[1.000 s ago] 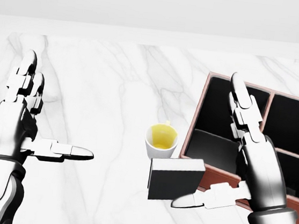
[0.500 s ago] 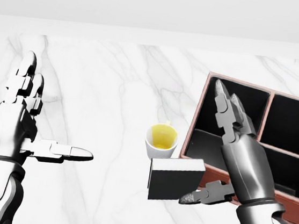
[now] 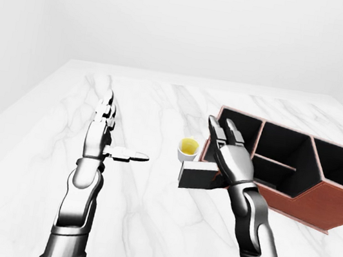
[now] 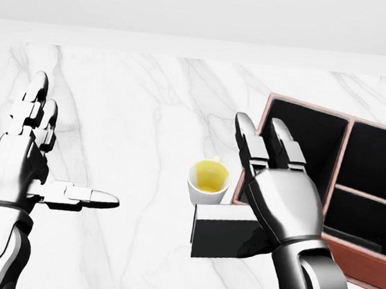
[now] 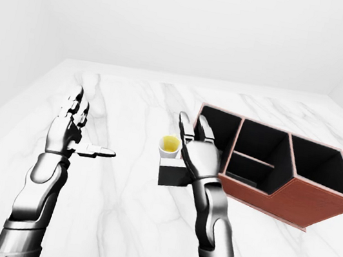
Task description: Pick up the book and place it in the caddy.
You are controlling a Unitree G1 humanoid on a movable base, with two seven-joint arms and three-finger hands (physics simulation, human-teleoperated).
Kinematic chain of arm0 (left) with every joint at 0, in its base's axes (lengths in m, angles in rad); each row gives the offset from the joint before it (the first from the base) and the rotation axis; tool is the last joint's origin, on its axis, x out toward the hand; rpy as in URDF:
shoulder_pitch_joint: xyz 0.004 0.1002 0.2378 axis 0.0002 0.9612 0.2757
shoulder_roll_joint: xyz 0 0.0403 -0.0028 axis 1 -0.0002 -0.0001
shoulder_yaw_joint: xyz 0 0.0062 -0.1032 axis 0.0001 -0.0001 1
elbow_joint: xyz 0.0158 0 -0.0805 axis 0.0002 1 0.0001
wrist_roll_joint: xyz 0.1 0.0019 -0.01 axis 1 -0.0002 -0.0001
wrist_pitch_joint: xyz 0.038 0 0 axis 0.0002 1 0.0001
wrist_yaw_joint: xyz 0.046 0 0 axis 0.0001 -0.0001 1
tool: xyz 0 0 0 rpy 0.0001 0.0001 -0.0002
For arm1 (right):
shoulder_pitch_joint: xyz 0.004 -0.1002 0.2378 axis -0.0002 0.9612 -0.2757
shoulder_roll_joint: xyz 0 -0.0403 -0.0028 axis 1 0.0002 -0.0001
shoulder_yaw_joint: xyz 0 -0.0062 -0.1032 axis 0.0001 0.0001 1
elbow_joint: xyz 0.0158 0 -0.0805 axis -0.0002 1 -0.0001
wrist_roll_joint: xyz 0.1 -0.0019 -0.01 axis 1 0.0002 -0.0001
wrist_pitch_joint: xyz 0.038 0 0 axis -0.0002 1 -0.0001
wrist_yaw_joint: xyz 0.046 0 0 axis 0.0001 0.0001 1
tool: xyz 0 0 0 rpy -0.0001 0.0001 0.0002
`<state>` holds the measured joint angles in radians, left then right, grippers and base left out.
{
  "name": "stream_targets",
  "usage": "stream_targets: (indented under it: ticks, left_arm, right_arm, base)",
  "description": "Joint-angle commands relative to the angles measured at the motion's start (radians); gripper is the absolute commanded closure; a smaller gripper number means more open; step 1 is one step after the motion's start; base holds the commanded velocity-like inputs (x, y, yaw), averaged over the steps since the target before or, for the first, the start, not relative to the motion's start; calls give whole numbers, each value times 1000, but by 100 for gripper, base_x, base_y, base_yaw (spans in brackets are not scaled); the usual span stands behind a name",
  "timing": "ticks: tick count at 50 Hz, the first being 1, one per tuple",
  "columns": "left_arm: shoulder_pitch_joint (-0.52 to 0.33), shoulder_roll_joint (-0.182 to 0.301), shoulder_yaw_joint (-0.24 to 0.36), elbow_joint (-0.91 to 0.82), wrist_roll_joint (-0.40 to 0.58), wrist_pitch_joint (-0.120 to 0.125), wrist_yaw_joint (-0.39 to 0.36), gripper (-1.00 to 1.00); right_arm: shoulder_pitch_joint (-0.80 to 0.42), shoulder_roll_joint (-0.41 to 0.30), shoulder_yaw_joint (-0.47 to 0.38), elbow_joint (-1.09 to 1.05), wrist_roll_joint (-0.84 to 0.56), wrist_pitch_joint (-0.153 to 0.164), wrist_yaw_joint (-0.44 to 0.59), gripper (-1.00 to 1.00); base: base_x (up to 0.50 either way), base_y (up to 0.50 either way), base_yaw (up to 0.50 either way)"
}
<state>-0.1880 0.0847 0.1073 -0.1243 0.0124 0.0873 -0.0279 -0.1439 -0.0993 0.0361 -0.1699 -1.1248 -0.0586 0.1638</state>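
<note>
Left to right across the head view. The left hand [image 4: 20, 163] is hanging above the white marble-patterned tabletop [image 4: 141, 111], palm turned inward, its 2 upper fingers pointing up and its thumb reaching out toward the view's right; the 3 digits are spread apart and are closing on nothing.

Well to the right of that thumb, a small white cup with a yellow inside [image 4: 208, 180] is standing upright on the tabletop, just beside the upper left of the right hand [image 4: 278, 196].

The dark, box-shaped book with a pale page edge [image 4: 221, 230] is standing on its edge on the tabletop just below the cup. The right hand is spreading over the book's right end, its back facing the camera and its 2 upper fingers extended toward the cup and the caddy wall. Its thumb shows at the book's right end, but whether the hand is gripping the book cannot be told.

Directly right of this hand, the reddish-brown caddy with black-lined compartments [image 4: 347, 263] is resting on the tabletop, its left wall next to the book's right end.
</note>
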Motion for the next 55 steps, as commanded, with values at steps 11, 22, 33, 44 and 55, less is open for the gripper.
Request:
stream_targets:
  ticks: [11,22,33,44,55]
  left_arm:
    - [3,2,1,22,-10,0,-4,-100]
    - [6,2,4,24,-12,0,-5,-100]
    - [1,4,3,41,-12,0,-5,-100]
    - [5,3,4,36,-11,0,-5,-100]
    - [0,5,5,58,-10,0,-6,-100]
  right_arm:
    - [-44,20,51,126,-181,-3,-54,-100]
    - [-42,24,57,132,-191,-1,-63,-85]
    - [-44,24,58,168,-191,-5,-89,-73]
    - [-55,24,65,228,-189,-6,-128,-71]
    - [-71,25,74,319,-182,-15,-186,-68]
  base:
    - [0,0,0]
    - [0,0,0]
    - [0,0,0]
    - [0,0,0]
    - [0,0,0]
